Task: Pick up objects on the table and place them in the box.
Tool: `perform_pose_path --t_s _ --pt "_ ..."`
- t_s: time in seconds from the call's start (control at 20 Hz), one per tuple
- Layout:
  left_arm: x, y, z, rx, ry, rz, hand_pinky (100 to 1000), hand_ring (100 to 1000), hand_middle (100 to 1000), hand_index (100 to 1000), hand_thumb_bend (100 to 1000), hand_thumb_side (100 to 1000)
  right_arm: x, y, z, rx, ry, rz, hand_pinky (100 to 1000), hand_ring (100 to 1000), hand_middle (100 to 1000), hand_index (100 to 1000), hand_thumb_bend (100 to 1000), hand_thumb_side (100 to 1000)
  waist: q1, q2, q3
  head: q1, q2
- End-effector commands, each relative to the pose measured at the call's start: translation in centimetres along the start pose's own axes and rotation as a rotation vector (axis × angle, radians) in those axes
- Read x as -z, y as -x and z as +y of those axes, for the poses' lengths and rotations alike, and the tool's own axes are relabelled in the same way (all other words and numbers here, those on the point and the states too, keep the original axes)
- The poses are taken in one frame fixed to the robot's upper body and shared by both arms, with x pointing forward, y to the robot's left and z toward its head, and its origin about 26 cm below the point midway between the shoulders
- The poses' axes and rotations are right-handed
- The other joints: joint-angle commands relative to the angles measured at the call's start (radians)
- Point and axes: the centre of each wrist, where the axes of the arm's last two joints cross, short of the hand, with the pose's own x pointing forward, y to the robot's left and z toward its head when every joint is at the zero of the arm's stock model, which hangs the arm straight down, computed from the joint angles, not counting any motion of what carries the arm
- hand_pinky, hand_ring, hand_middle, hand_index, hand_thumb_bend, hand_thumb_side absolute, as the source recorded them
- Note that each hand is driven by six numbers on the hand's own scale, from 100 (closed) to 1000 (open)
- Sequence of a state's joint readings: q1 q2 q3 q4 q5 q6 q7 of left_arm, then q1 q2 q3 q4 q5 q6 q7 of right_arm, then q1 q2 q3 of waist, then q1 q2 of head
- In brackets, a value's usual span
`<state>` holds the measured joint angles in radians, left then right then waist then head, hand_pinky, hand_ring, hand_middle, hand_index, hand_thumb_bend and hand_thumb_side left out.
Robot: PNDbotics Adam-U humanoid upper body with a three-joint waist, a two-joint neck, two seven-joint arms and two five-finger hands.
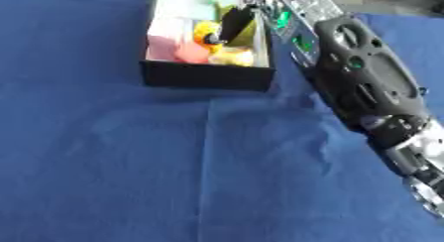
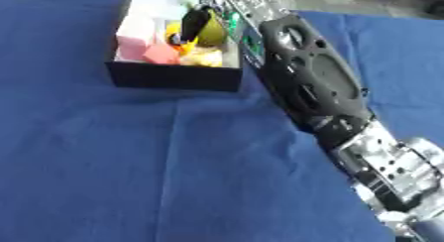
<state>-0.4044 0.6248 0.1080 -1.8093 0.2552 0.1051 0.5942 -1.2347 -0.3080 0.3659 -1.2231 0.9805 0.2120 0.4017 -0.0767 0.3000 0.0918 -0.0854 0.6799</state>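
A black box point(image 1: 208, 78) stands on the blue cloth at the top middle. Inside lie several small coloured things: a pink block point(image 1: 163, 40), a salmon piece point(image 1: 193, 52), a yellow piece point(image 1: 206, 32) and a pale yellow one point(image 1: 236, 58). My right arm point(image 1: 368, 80) runs from the lower right up to the box's right side. My right hand point(image 1: 236, 22) reaches down into the box from its far right corner, right beside an olive-green thing point(image 2: 214, 31). The hand does not hold that thing. My left hand shows in neither view.
Blue cloth point(image 1: 130, 161) covers the whole table, with a crease running down from the box. No loose objects show on the cloth in front of or left of the box. Grey floor and dark clutter show past the far edge.
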Motion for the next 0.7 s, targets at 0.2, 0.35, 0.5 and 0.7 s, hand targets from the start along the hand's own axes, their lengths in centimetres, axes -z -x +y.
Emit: perform_pose_path --t_s 0.2,0.35,0.5,0.7 --pt "0.3 -0.1 0.9 0.02 -0.037 -0.014 760 777 767 794 128 533 -5.7 3.2 -4.9 0.275 0.261 0.048 907 857 786 897 412 388 0.015 -0.064 -0.029 0.031 0.029" --pt "0.1 0.3 1.1 0.028 -0.041 -0.005 759 777 767 794 127 535 -9.0 4.7 -4.9 0.457 0.362 0.083 922 852 777 896 131 447 0.016 -0.068 -0.039 0.041 0.037" --pt "0.0 0.5 1.2 0.032 -0.044 -0.001 759 777 775 795 125 538 -11.2 6.7 -4.1 0.682 0.426 0.115 933 849 773 903 108 452 0.017 -0.069 -0.048 0.049 0.045" --pt "0.0 0.6 1.1 0.031 -0.039 0.0 758 776 775 796 125 540 -13.5 9.0 -2.0 0.875 0.582 0.2 938 852 778 915 243 407 0.021 -0.067 -0.052 0.053 0.045"
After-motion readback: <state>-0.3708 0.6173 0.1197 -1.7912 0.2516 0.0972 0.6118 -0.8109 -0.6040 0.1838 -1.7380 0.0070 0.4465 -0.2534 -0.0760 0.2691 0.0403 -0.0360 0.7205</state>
